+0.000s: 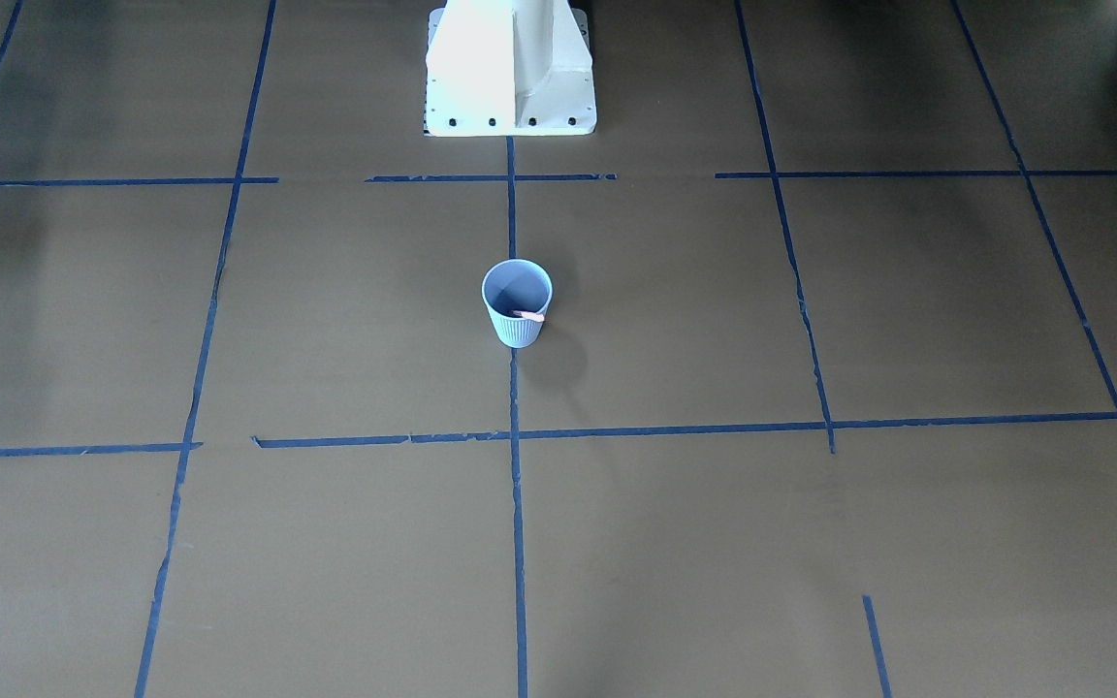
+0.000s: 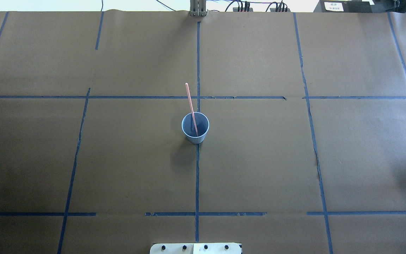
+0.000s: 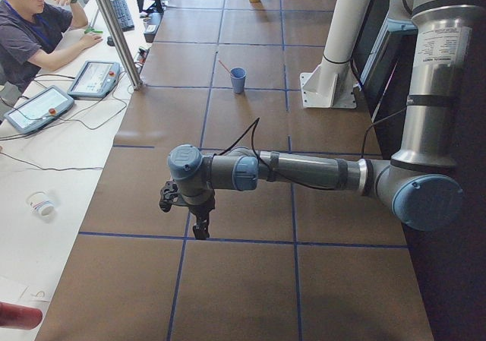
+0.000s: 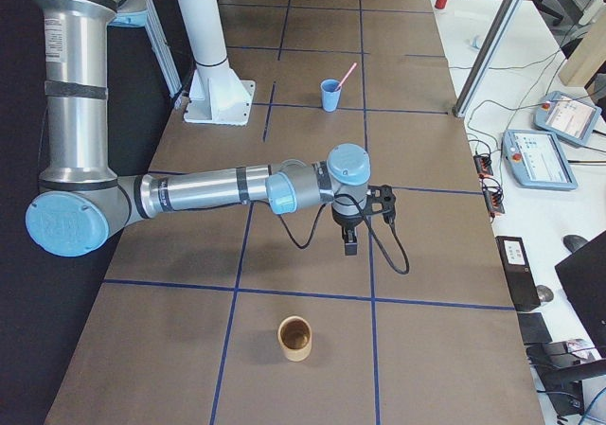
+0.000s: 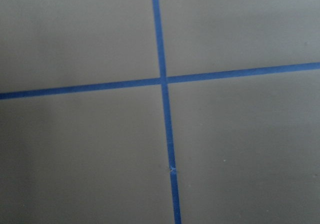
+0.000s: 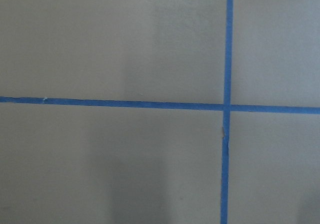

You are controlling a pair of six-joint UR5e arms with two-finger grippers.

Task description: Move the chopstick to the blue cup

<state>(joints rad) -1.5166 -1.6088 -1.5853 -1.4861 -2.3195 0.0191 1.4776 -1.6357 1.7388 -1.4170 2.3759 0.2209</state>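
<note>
The left gripper (image 3: 200, 227) and right gripper (image 4: 349, 243) hang over the paper-covered counter (image 2: 294, 158), which is gridded with blue tape (image 5: 162, 79). I cannot tell whether either is apart or together. Well apart from both, the chopstick (image 2: 191, 106) leans in the blue cup (image 2: 203, 127).

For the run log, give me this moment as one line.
chopstick: in blue cup, leaning | left gripper: far from cup, state unclear | right gripper: far from cup, state unclear

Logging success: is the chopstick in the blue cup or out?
In. The chopstick has its lower end inside the upright blue cup and leans over the rim, upper end sticking out.
</note>
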